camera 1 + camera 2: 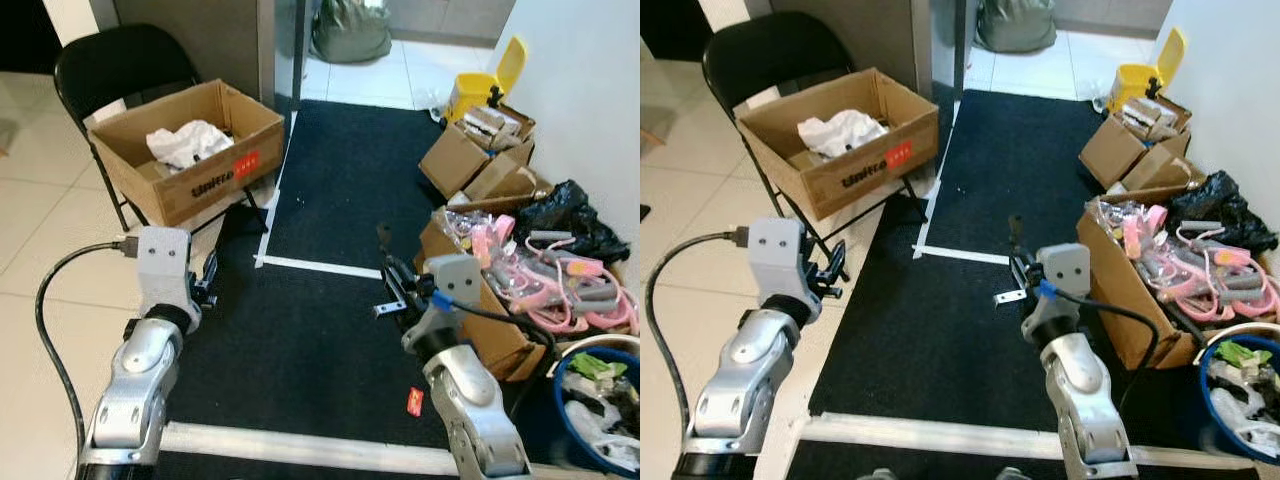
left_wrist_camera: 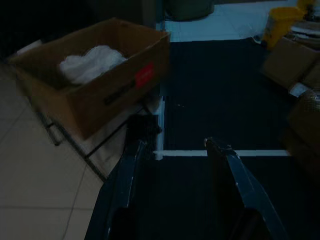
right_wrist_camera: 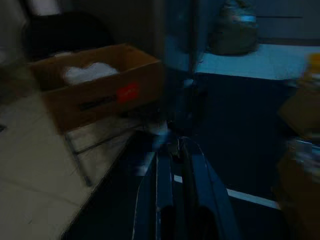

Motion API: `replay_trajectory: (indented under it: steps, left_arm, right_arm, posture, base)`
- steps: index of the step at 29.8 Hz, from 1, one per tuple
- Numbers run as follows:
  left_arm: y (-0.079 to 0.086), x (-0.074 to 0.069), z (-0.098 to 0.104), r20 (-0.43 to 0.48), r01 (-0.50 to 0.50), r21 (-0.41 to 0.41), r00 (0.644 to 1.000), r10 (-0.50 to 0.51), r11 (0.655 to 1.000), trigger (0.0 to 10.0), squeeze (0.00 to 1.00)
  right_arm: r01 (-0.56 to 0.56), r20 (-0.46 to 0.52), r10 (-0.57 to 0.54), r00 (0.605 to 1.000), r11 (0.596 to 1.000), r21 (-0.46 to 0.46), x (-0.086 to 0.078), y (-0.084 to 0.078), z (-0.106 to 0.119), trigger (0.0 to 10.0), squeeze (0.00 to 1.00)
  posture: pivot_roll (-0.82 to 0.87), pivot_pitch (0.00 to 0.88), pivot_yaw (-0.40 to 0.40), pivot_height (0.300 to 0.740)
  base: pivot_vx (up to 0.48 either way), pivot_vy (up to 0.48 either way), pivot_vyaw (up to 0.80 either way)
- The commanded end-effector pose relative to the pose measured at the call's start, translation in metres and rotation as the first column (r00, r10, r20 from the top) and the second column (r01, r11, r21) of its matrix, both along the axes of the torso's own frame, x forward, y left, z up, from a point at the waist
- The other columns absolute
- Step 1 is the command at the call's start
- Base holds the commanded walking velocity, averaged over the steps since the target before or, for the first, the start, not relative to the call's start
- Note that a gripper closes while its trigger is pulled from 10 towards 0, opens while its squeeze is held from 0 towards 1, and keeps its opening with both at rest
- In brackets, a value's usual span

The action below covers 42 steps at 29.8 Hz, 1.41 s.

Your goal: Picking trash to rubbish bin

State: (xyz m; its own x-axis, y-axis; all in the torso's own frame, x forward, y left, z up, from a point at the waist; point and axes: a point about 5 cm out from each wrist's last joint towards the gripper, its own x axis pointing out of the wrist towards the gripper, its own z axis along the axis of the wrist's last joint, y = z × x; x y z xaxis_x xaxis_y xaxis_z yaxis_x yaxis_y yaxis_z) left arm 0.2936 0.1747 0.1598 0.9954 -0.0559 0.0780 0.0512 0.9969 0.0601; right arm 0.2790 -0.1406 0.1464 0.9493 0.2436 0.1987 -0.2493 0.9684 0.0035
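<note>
While the right pincer (image 1: pixel 385 262) is closed on a thin dark scrap, a red scrap (image 1: pixel 415 401) lies on the mat below it.

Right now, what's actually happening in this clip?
The humanoid stands on a black mat with both arms raised in front of it. Its right pincer has its fingers closed on what looks like a thin dark scrap, too blurred to identify. The left pincer is open and holds nothing. Ahead, a cardboard box with crumpled white paper sits on a black folding chair. A blue bin holding rubbish stands low to its right.
</note>
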Motion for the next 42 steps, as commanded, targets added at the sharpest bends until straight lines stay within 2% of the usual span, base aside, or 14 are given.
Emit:
replay_trajectory:
  steps: [1, 21, 42]
  left_arm:
    - [-0.001, -0.002, -0.006, -0.028, 0.010, 0.012, 1.000, -0.010, 1.000, 10.0, 0.00]
    - [-0.002, -0.002, -0.007, -0.031, 0.013, 0.013, 0.999, -0.013, 1.000, 10.0, 0.00]
    - [-0.004, -0.006, -0.014, -0.045, 0.014, 0.000, 0.999, -0.014, 1.000, 10.0, 0.00]
  right_arm:
    - [0.015, 0.000, -0.015, 1.000, 1.000, -0.005, -0.001, -0.002, -0.001, 10.0, 0.00]
    - [0.046, -0.001, -0.046, 0.999, 0.999, 0.008, -0.001, -0.005, -0.002, 10.0, 0.00]
    - [0.113, -0.015, -0.113, 0.994, 0.994, 0.007, 0.005, -0.021, -0.007, 10.0, 0.00]
  posture:
    - [0.00, 0.159, 0.001, 0.740]
    - [0.00, 0.160, 0.003, 0.740]
    - [0.00, 0.136, -0.012, 0.740]
  base:
    - [0.262, 0.000, -0.51]
    - [0.262, 0.000, -0.48]
    - [0.262, 0.000, 0.00]
